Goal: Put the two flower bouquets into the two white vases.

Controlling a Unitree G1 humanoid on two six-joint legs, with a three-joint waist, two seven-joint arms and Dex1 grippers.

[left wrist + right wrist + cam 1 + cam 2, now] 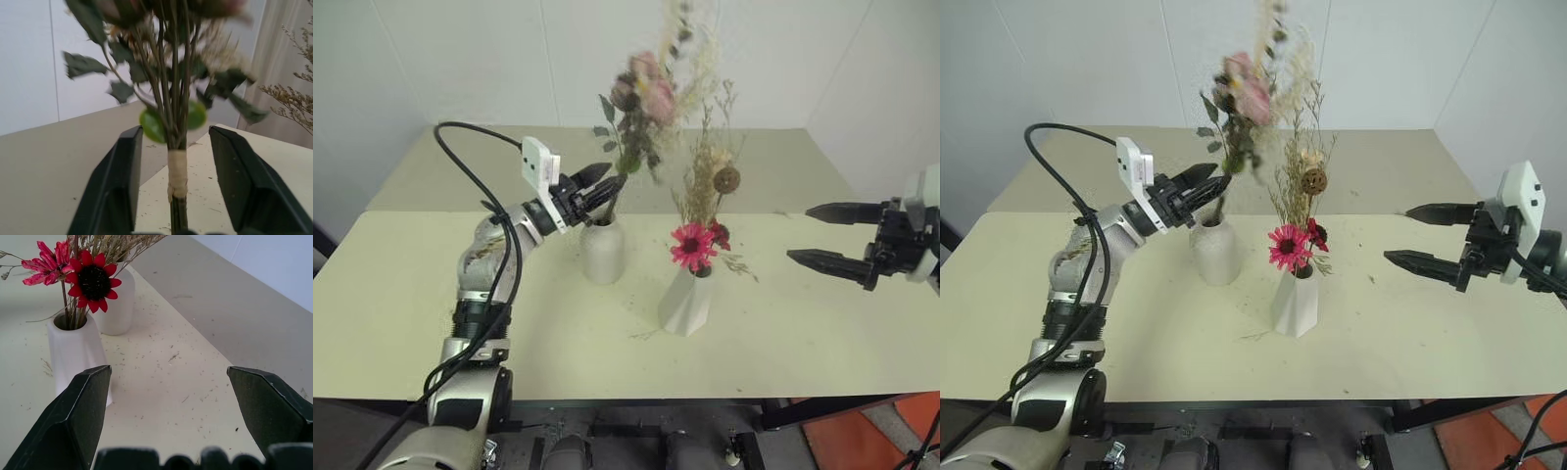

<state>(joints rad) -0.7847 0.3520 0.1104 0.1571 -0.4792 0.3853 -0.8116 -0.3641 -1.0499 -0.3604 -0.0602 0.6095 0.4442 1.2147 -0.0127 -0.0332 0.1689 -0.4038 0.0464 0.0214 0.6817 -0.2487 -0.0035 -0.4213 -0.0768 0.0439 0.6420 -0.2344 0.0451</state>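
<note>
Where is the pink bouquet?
The pink bouquet stands in the round vase, left of the red bouquet, between the left gripper's open fingers.

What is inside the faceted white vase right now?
The magenta-daisy bouquet stands in the faceted vase; its stem ends inside are hidden by the wall.

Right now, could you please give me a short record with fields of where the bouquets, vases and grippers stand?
pink-cream bouquet: stems standing in the rounded white ceramic vase
magenta daisy bouquet: standing in the faceted white cone vase
left gripper: at the pink-cream bouquet's stems above the rounded vase's mouth, fingers apart on either side of the stems, not touching them
right gripper: open, apart from both vases, holding nothing
table: pale, speckled with dry crumbs
</note>
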